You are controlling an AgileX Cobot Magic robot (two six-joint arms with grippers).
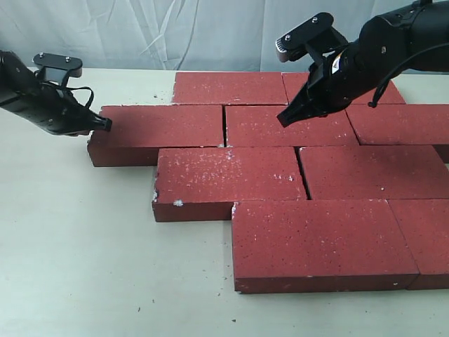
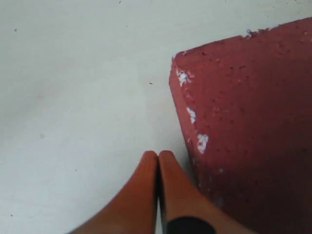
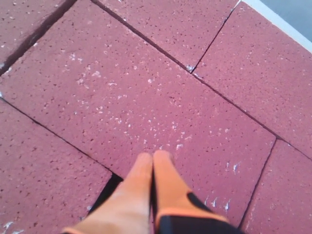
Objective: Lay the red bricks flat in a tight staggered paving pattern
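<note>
Red bricks (image 1: 224, 175) staggered flat, left gripper (image 1: 106, 125) and right gripper (image 1: 283, 119) closed

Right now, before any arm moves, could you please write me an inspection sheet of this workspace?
Surface: pale cream tabletop, matte.
Job's things: dark-red speckled rectangular bricks, all flat in staggered rows; narrow dark gaps between some; white chipped corners.
Clutter: a few tiny dark crumbs on the tabletop.
Grippers: left gripper shut, at the left end of a second-row brick; right gripper shut, over the paving's middle.
Cables: black cable loop on the left arm.
Surroundings: wrinkled pale sheet behind.
</note>
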